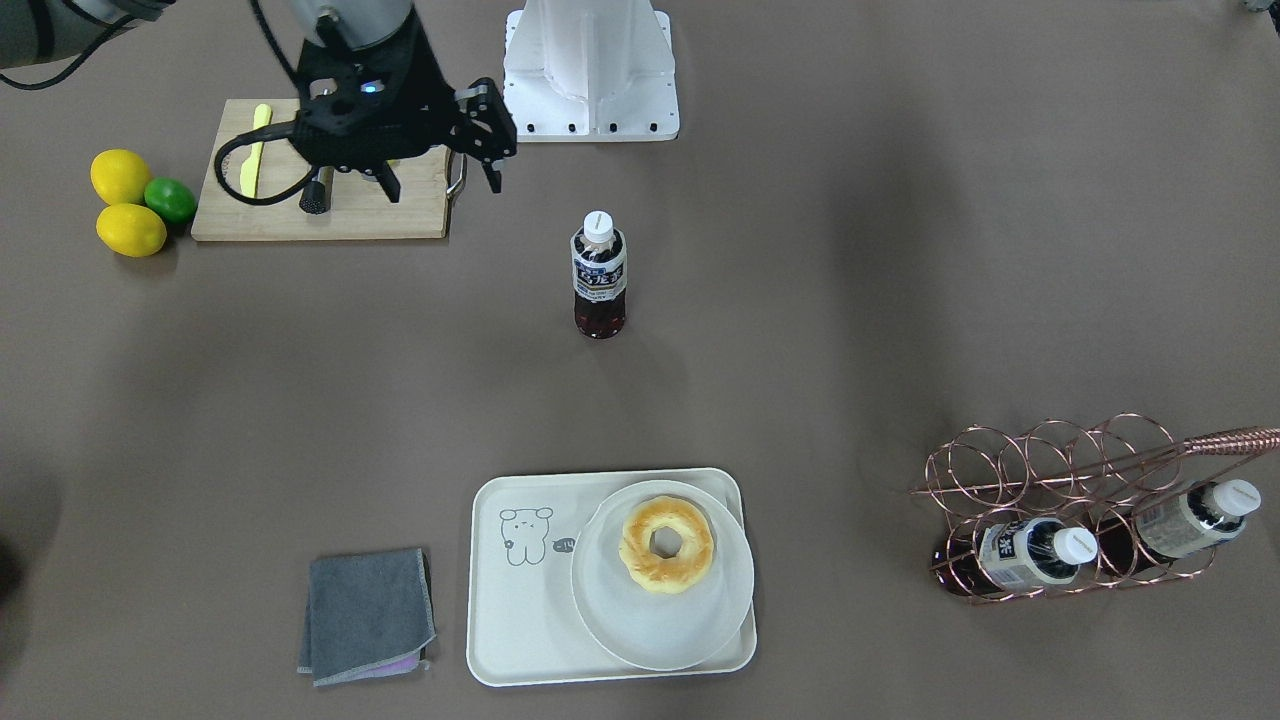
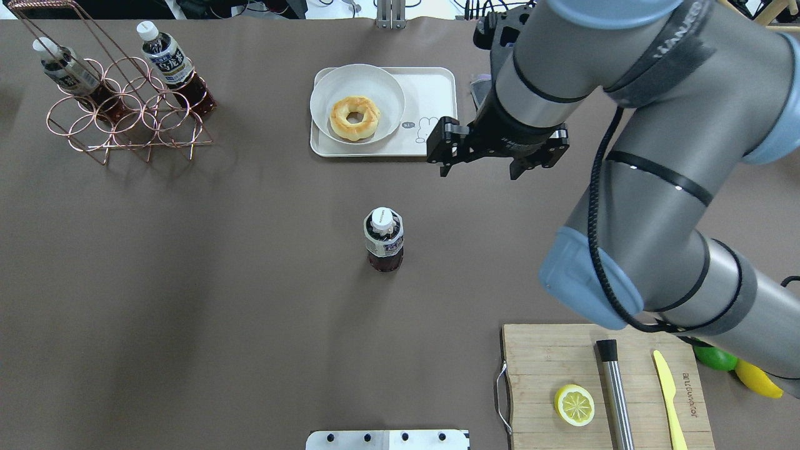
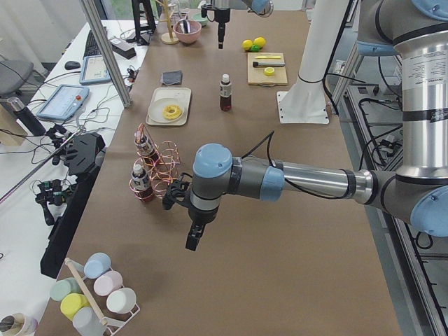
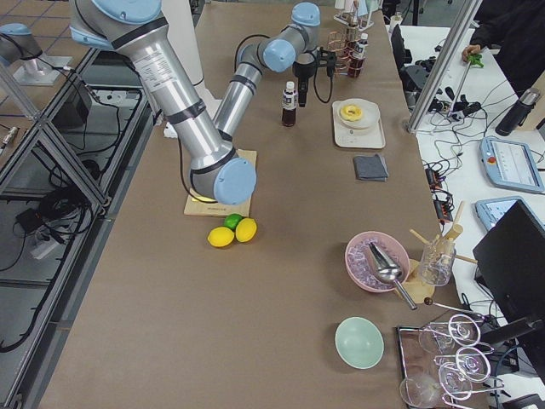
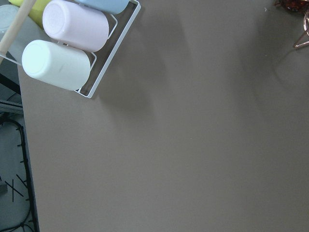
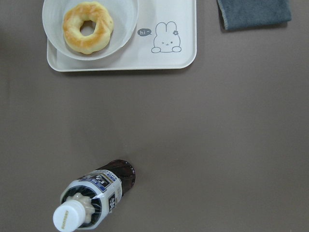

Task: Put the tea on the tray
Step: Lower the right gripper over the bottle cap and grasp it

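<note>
The tea (image 1: 598,275) (image 2: 383,240) (image 6: 96,195) stands upright and alone at the middle of the table, white cap on. The cream tray (image 1: 520,620) (image 2: 431,94) (image 6: 164,29) lies on the far side from the robot. My right gripper (image 1: 440,170) (image 2: 480,167) hangs high above the table, open and empty, off to the right of the tea and apart from it. Its wrist view looks down on both tea and tray. My left gripper (image 3: 194,234) shows only in the exterior left view, high over bare table near the wire rack; I cannot tell its state.
A white plate (image 1: 690,620) with a doughnut (image 1: 666,545) fills half the tray. A grey cloth (image 1: 368,615) lies beside it. A copper wire rack (image 2: 125,119) holds two bottles. A wooden board (image 2: 562,362) carries a lemon half, a knife and a steel rod; lemons (image 1: 125,200) sit nearby.
</note>
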### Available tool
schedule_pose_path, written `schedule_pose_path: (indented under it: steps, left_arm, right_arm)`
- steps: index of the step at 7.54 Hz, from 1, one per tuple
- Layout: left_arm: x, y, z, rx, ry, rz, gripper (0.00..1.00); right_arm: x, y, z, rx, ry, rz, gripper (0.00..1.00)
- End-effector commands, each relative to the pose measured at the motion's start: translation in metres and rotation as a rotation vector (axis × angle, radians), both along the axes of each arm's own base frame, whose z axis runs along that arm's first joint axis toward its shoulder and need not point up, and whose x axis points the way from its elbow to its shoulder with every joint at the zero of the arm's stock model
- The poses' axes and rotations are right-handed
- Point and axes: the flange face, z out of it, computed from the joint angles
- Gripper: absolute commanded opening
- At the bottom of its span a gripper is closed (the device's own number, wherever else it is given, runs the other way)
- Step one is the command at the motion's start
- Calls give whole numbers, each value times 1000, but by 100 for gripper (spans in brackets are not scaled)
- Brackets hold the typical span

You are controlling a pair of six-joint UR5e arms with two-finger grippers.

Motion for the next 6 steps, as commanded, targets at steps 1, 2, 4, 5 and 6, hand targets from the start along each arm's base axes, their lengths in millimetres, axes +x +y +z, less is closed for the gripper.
schedule_pose_path:
  steps: [1, 2, 4, 5, 6]
  left_arm:
    - [-7, 5, 10, -18, 12, -10, 98]
    - [-7, 5, 10, -16, 14, -10, 98]
    - [-7, 4, 9, -15, 14, -10, 98]
    - [-7, 3, 8, -13, 13, -10, 98]
    - [-6, 1, 6, -10, 13, -8, 98]
  right_arm:
    - [-71, 19, -31, -10, 51, -25, 100]
    - [-87, 16, -42, -13, 65, 7, 100]
    - [-117, 31, -38, 24, 84, 0, 100]
    - [-128, 25, -35, 33, 70, 0, 100]
    - [-134, 22, -33, 39, 58, 2, 100]
